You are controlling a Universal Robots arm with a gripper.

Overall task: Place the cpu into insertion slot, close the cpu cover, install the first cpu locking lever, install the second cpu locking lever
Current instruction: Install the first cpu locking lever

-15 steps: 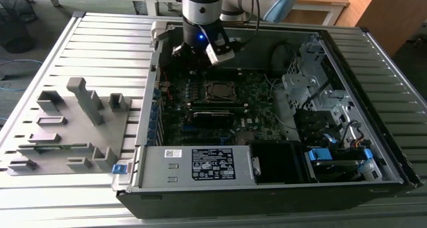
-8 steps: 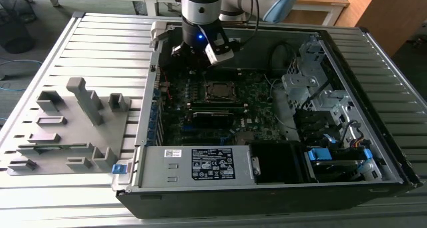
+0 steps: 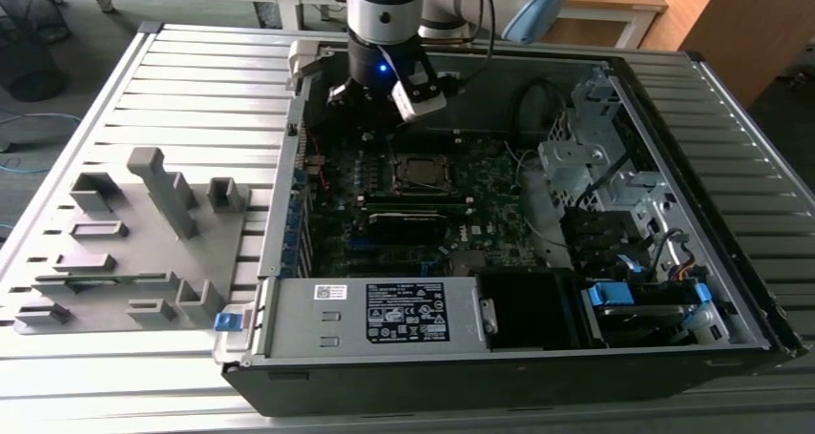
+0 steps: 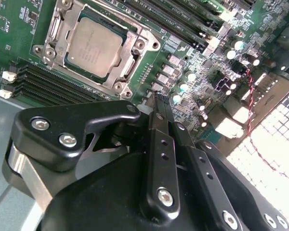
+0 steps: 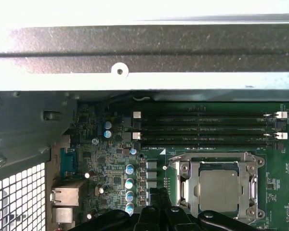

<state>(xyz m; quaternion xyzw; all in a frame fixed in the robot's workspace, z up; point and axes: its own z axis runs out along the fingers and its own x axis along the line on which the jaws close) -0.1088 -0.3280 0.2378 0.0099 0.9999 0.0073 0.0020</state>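
The black gripper (image 4: 160, 103) sits closest in the second wrist view. Its two slim fingers are pressed together at the tips with nothing between them.

The cpu (image 4: 94, 46) lies flat in the insertion slot (image 5: 212, 158) with its dull metal top facing up. It is almost square, so no long axis stands out. Its edges run parallel to the long memory slots (image 5: 207, 118) beside it. It lies clear of the jaws, apart from the fingertips and untouched.

The cpu cover (image 5: 194, 190) is down, framing the chip. I cannot tell how the locking levers stand.

A row of small round capacitors (image 5: 130, 183) stands on the motherboard (image 4: 19, 19) on the far side of the fingertips from the socket.

In the exterior view the socket lies near the middle of the board. The arm hangs over the board's far corner on the exterior view's left, inside the open computer case (image 3: 510, 367).
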